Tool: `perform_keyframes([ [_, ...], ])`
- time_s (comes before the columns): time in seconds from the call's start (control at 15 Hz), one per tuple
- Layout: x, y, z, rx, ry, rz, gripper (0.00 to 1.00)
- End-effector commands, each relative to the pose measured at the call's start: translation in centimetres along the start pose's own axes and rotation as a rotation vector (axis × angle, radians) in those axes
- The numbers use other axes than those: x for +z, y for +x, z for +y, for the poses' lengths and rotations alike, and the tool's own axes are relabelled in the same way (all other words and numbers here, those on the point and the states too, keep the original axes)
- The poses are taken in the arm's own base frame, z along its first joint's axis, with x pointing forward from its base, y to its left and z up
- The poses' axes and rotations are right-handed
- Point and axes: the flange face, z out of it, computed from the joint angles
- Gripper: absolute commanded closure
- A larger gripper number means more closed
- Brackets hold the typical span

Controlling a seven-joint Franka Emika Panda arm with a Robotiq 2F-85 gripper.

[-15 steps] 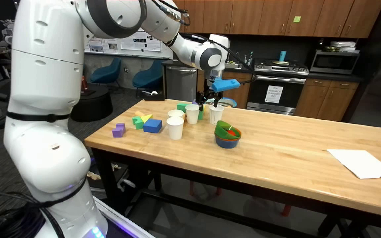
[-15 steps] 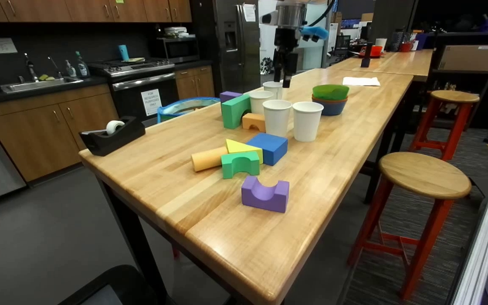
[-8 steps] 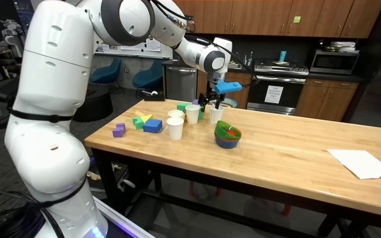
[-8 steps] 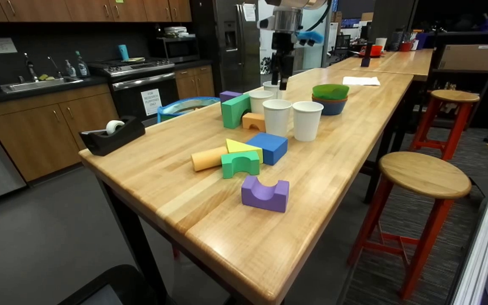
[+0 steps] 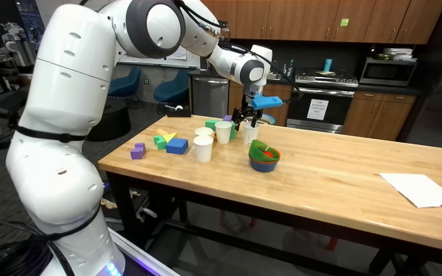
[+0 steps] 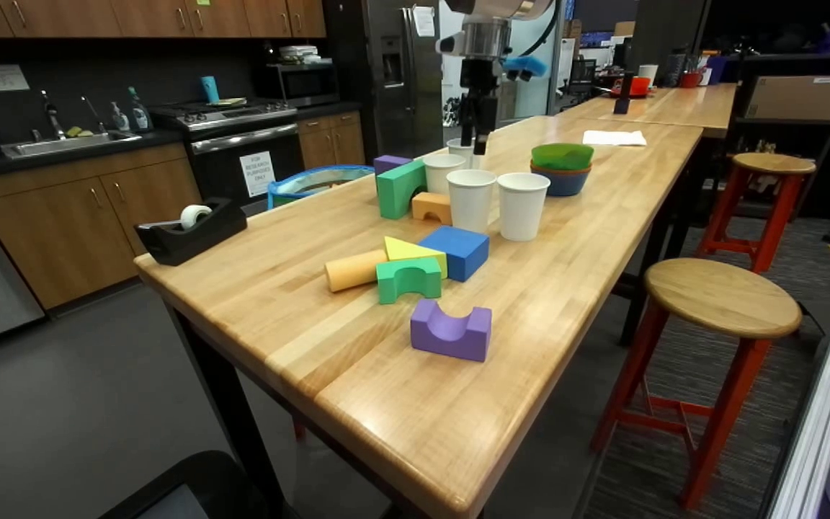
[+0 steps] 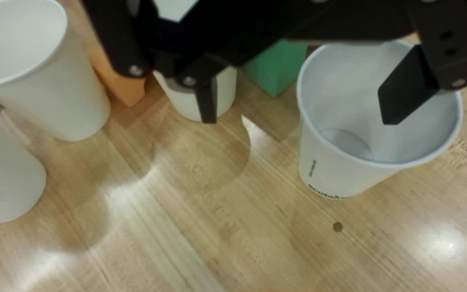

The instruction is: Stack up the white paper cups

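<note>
Cups (image 5: 203, 149): four, none visibly stacked; all outstanding. Your fingers (image 7: 403, 91): spread, empty, one at the mouth of the wrist view's three-o'clock cup (image 7: 349, 125).

In an exterior view you've got four cups (image 5: 203, 150) on the table (image 5: 340, 157): two at left, one behind the other, a third cup (image 5: 223, 133) just right of them, the fourth cup (image 5: 249, 135) further right. Your jaws are at that one: one fingertip (image 7: 405, 89) over or in its mouth, can't tell which, the other outside on the third cup's side. Bowls (image 5: 264, 167) sit nested in front of the fourth, slightly right. Blocks (image 5: 177, 146) left of and behind the cups. Tape dispenser (image 5: 178, 112) at the back-left table corner, paper (image 5: 420, 189) well right.
</note>
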Motion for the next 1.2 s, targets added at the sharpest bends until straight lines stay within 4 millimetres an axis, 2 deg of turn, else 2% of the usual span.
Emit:
perform_keyframes([
  [0.0,0.5,0.4,0.7,0.018,0.014,-0.002,0.0],
  [0.13,0.8,0.4,0.8,0.023,0.019,-0.001,0.0],
  [0.2,1.0,0.3,0.8,0.026,0.021,0.0,0.16],
  [0.27,1.1,0.3,0.9,0.028,0.023,0.001,0.27],
  [0.4,1.3,0.2,1.0,0.03,0.026,0.0,0.39],
  [0.6,1.4,0.3,1.1,0.032,0.028,-0.003,0.64],
  [0.93,0.8,0.7,1.1,0.039,0.014,-0.009,1.0],
  [1.13,-0.2,1.0,1.1,0.039,-0.013,-0.017,0.99],
])
